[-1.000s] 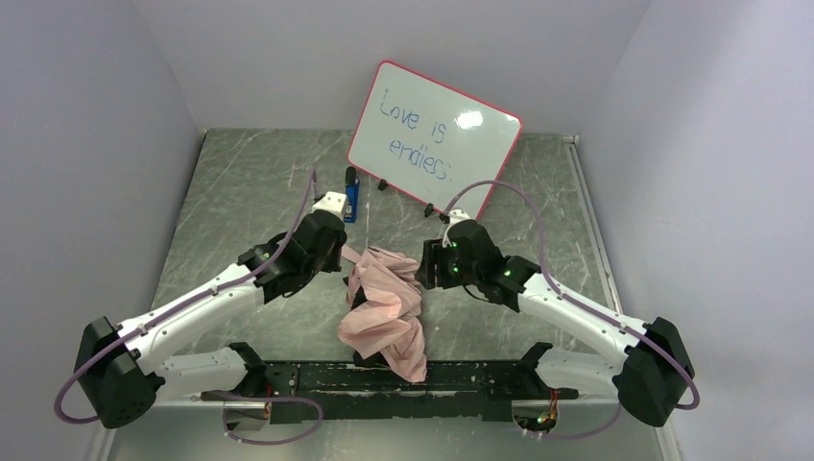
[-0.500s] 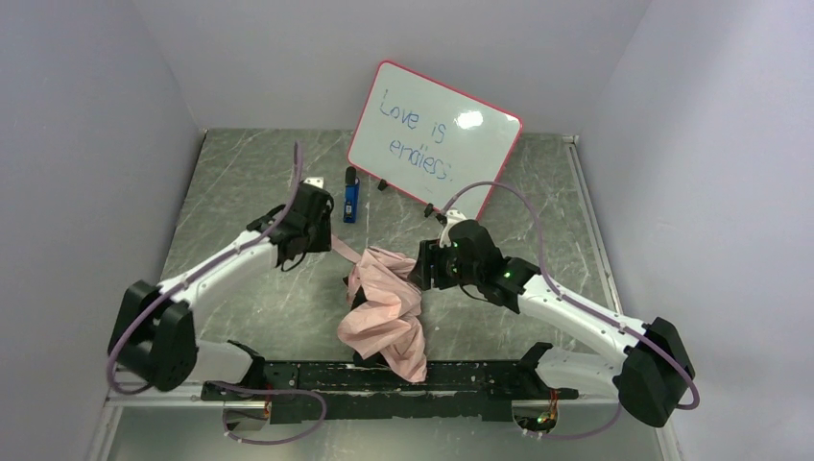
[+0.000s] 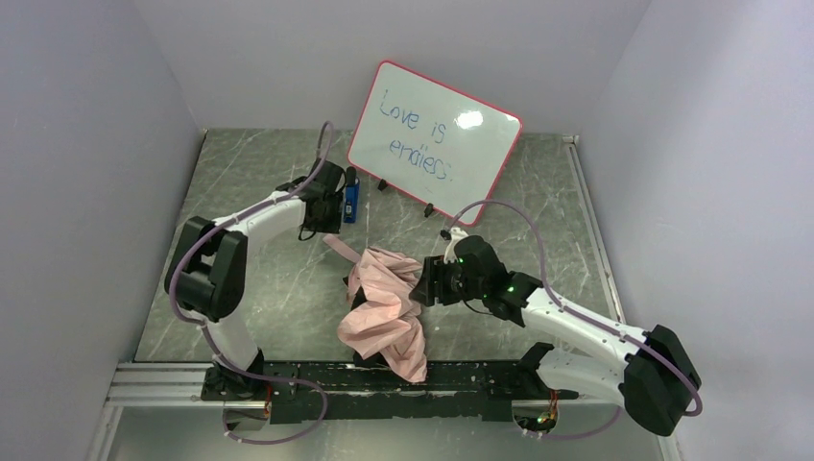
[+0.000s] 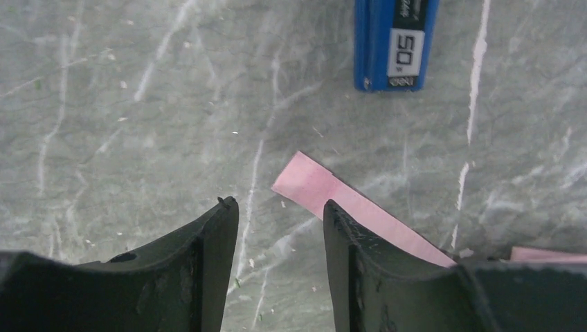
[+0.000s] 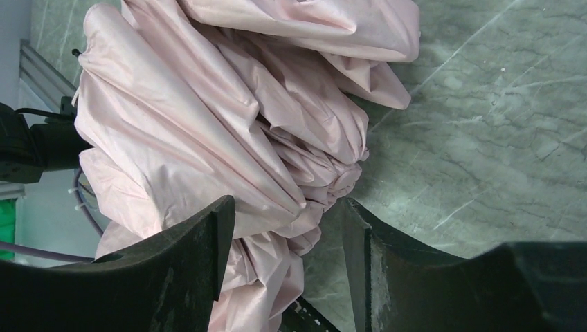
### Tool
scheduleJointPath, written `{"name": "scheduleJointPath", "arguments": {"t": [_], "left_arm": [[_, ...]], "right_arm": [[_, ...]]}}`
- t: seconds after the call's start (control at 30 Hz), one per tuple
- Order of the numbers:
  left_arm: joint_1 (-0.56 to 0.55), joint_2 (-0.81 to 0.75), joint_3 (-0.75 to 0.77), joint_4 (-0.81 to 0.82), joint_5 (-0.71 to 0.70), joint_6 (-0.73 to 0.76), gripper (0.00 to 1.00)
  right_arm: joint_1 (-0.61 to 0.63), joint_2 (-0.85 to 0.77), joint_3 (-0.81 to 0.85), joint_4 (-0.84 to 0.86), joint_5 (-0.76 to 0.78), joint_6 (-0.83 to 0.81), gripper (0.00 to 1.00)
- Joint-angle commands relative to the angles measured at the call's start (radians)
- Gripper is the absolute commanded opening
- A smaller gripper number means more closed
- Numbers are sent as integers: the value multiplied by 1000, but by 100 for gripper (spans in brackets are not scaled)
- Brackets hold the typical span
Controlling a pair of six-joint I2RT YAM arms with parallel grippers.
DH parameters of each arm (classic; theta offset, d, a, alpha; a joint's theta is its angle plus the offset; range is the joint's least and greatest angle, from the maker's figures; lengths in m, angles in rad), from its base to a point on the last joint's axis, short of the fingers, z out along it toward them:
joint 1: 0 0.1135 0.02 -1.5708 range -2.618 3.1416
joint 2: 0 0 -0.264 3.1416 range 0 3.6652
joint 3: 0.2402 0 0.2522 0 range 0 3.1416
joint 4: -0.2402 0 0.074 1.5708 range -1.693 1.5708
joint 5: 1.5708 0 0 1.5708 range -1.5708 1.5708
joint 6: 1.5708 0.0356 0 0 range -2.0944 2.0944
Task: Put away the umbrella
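Count: one umbrella [image 3: 389, 307], two tools, one blue stapler [image 3: 351, 200], one whiteboard [image 3: 432, 134].
Umbrella: pale pink, crumpled in loose folds on the table [image 3: 250, 192], near the front rail, between the two arms.
Right tool [image 5: 287, 207]: fingers apart at the umbrella's right side. The pink folds lie in the gap and touch one finger only.
Strap [image 4: 346, 207]: one flat pink band, running from the umbrella to the far left, flat on the table.
Left tool [image 4: 280, 207]: fingers apart with nothing between them, above the strap's free end.
Change: a second ago the left tool was at the umbrella's left edge. It has now moved far-left, near the blue stapler.
Whiteboard: red frame, leaning at the far wall.
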Motion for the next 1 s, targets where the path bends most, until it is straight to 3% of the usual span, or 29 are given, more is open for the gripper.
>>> {"name": "scheduleJointPath", "arguments": {"t": [0.0,0.07,0.23,0.43,0.73,0.87,0.97], "left_arm": [[4,-27,4,19,119,43,51],[3,-73,-45,72,219,53,48],[3,-204,-101,119,293,81,48],[3,-349,-138,115,359,140,47],[3,-604,-299,176,389,134,49],[3,-656,-327,154,365,135,50],[3,-684,-327,116,328,156,52]], "right_arm": [[4,-23,-1,4,-9,-18,61],[4,-27,4,-18,14,-30,62],[4,-87,9,-40,63,-53,67],[3,-126,45,-2,63,-137,82],[3,-84,88,197,68,-376,89],[1,28,211,136,48,-441,93],[1,95,284,81,-76,-494,93]]}}
